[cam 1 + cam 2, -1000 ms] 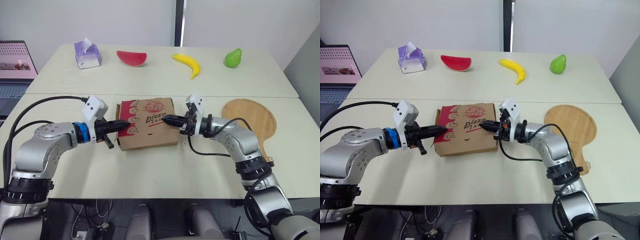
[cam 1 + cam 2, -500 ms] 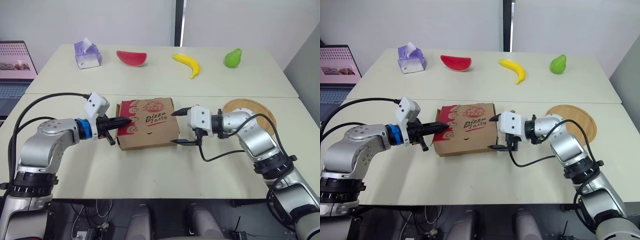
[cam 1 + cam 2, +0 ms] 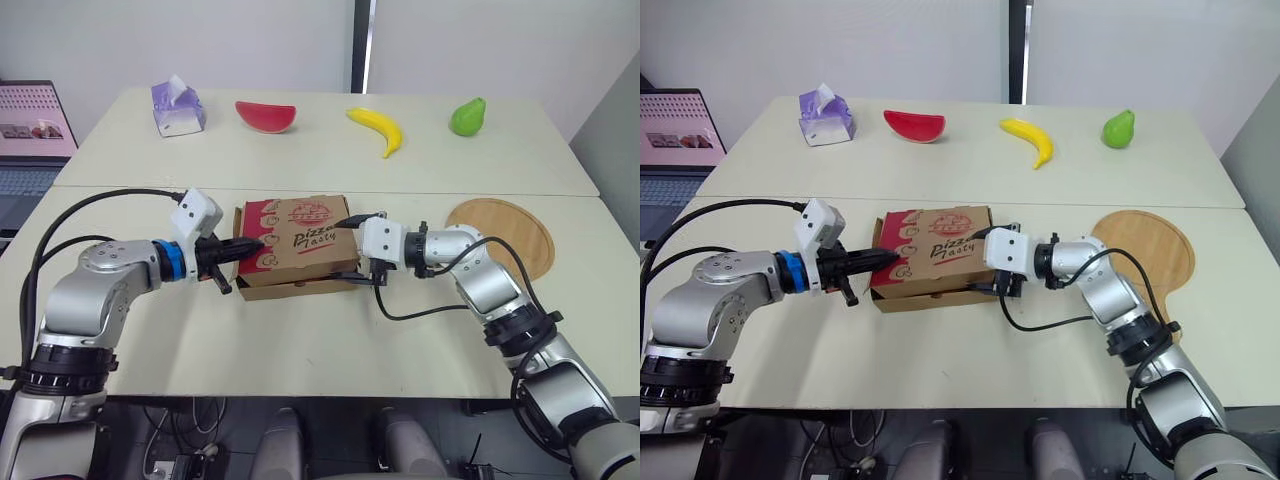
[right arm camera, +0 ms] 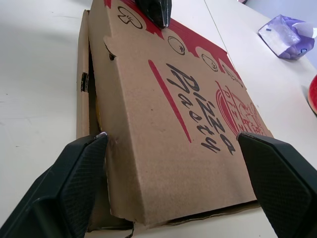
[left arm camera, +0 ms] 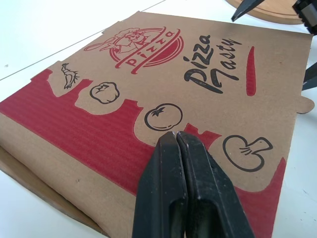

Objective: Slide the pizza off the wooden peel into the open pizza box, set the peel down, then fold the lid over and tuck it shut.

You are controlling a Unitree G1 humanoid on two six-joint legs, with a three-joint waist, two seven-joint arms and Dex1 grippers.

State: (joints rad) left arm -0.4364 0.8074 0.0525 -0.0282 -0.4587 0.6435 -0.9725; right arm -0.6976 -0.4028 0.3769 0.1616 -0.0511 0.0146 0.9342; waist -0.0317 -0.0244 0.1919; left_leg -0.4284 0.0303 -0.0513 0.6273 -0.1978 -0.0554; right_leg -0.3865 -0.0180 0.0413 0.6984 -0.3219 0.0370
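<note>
Cream bench (image 3: 300,345) carries pizza box (image 3: 298,262) at centre, lid (image 5: 148,74) folded down, gap showing along front edge. Left hand (image 3: 255,244) pressed together, tips resting on lid's left part. Right hand (image 3: 354,250) spread wide, fingers straddling box's right end. Wooden peel (image 3: 510,232) lies flat on bench, right of box, apart from it. Banana (image 3: 376,128), pear (image 3: 466,116) near far edge

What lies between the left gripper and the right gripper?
The pizza box, in the left eye view: left gripper shut at its lid, right gripper open around its opposite edge.
</note>
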